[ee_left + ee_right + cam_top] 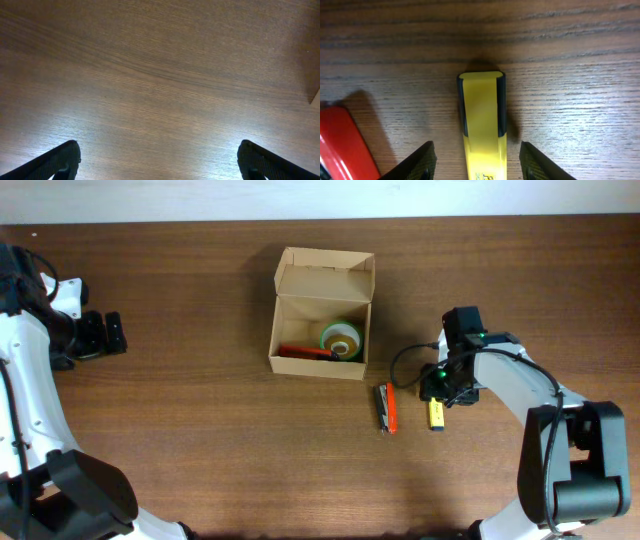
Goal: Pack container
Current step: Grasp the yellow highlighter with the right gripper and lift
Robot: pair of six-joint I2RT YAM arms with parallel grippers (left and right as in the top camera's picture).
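Entry: yellow bar-shaped item (482,125) on the surface, lower right of centre, long axis running up the wrist frame between the half-wide, untouching fingers of my right pincer (480,162); open container (325,277) lies up-left; left pincer (160,162) wide, far left.

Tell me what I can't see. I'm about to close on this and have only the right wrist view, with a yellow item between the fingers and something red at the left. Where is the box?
Observer: The container sits farther from the robot than the right gripper and toward the robot's left, flap lid open.
Operator: Anything in it?
Observer: A green tape roll and an orange-red item lie inside.
Operator: And the left arm?
Observer: The left gripper hangs open over bare table, well to the left of the container.
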